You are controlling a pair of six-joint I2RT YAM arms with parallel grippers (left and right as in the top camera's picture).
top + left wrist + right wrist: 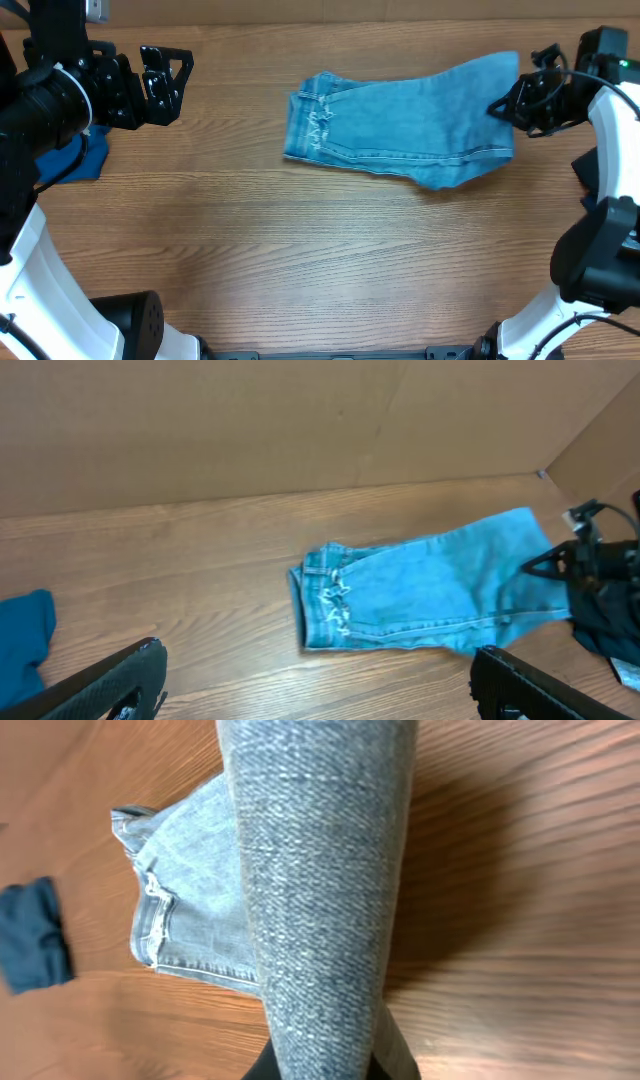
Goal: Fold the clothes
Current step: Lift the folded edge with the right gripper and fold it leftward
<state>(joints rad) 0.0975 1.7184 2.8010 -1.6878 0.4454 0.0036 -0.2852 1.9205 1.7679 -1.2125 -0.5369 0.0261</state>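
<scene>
Pale-blue denim jeans (395, 125) lie folded across the back middle of the table, waistband to the left. My right gripper (508, 106) is shut on their right end, which is raised off the wood. In the right wrist view a strip of denim (320, 890) runs up from between my gripper's (328, 1062) fingers, and the waistband part (190, 930) lies flat behind it. My left gripper (172, 74) hangs open far to the left, well clear of the jeans (420, 595). Its view shows the gripper (318, 660) with only bare wood between its fingers.
A royal-blue garment (72, 160) lies at the left edge, partly under my left arm; it also shows in the wrist views (22, 640) (35, 935). A dark cloth (585, 172) sits at the right edge. A cardboard wall (250, 430) backs the table.
</scene>
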